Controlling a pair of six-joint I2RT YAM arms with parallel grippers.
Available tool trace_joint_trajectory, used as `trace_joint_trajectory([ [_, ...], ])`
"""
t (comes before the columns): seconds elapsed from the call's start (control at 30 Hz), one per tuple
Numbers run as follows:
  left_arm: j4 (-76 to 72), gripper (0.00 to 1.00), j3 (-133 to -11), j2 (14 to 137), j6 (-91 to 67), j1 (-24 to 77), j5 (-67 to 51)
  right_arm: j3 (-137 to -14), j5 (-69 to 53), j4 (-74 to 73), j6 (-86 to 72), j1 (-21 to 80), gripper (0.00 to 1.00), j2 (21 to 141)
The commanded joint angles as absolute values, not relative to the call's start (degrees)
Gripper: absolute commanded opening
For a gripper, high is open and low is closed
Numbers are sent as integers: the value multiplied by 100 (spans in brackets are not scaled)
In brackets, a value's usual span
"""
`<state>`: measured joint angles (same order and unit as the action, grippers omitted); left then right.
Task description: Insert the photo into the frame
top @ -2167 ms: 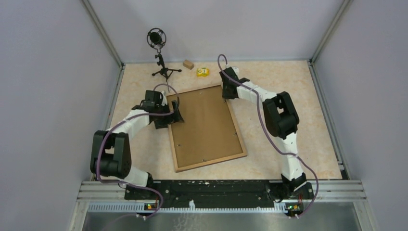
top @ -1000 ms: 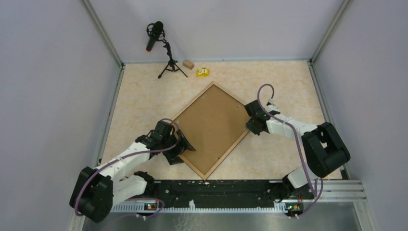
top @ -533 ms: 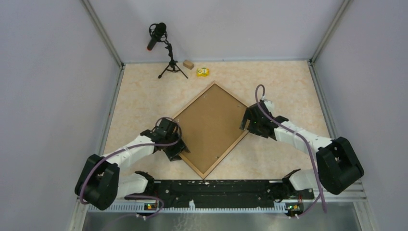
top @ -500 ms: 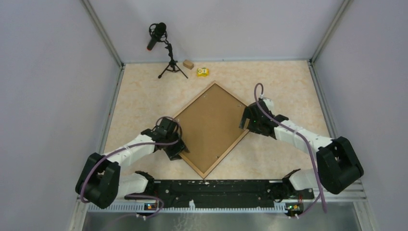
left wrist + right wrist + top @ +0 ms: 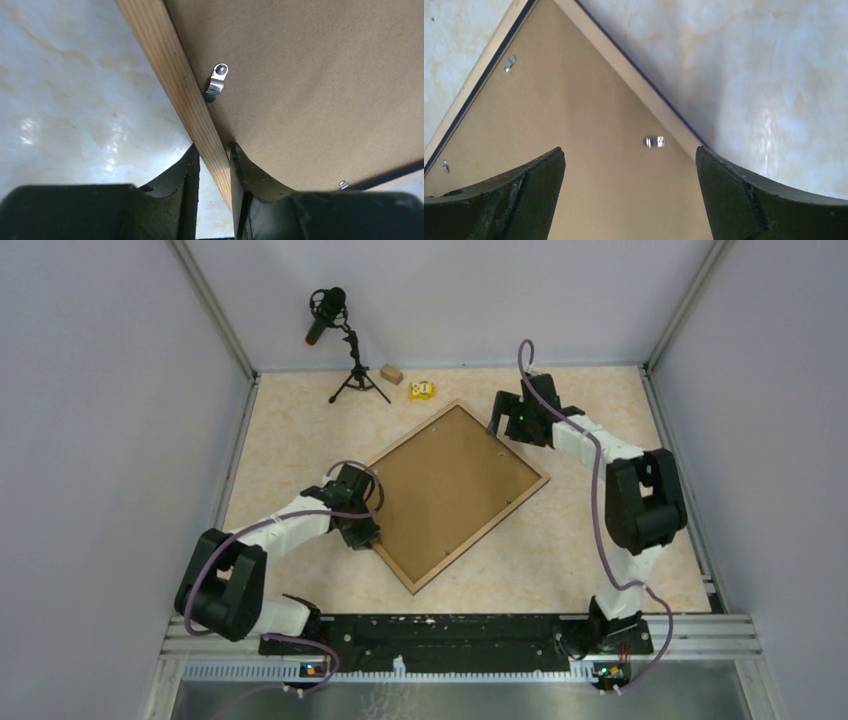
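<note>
The frame (image 5: 480, 534) lies face down and skewed on the table, its light wood rim (image 5: 170, 80) around a plain brown backing board (image 5: 455, 490). The photo is hidden. My left gripper (image 5: 365, 533) is at the frame's near left edge. In the left wrist view it (image 5: 214, 150) is shut on the rim, one finger outside and one on the board. My right gripper (image 5: 503, 420) hovers open over the frame's far corner, its jaws wide (image 5: 630, 155) above the board, touching nothing. A metal tab (image 5: 654, 142) sits by the rim (image 5: 644, 95).
A microphone on a small tripod (image 5: 345, 350) stands at the back left. A small wooden block (image 5: 390, 373) and a yellow item (image 5: 421, 390) lie near the back wall. Metal rails and walls edge the table.
The frame has turned clockwise and shifted toward the back. My left gripper has closed onto its rim. My right gripper opened, let go of the right edge and moved up to the far corner.
</note>
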<state>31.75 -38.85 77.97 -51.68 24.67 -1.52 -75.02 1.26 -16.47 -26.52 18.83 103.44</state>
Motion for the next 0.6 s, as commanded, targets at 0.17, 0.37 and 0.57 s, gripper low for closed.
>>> trace_joint_trajectory([
  [0.17,3325,8,-4415,8748,-3593,1676,585,-7904,-957,-1392,-2525,1551,97,11205],
  [0.37,3311,0,-4806,9277,-3168,1402,420,-7080,-1623,-1254,-2543,1547,95,10882],
  [0.57,3217,0,-5017,9426,-2884,1387,384,-5553,-2445,-392,-3105,1580,94,9864],
])
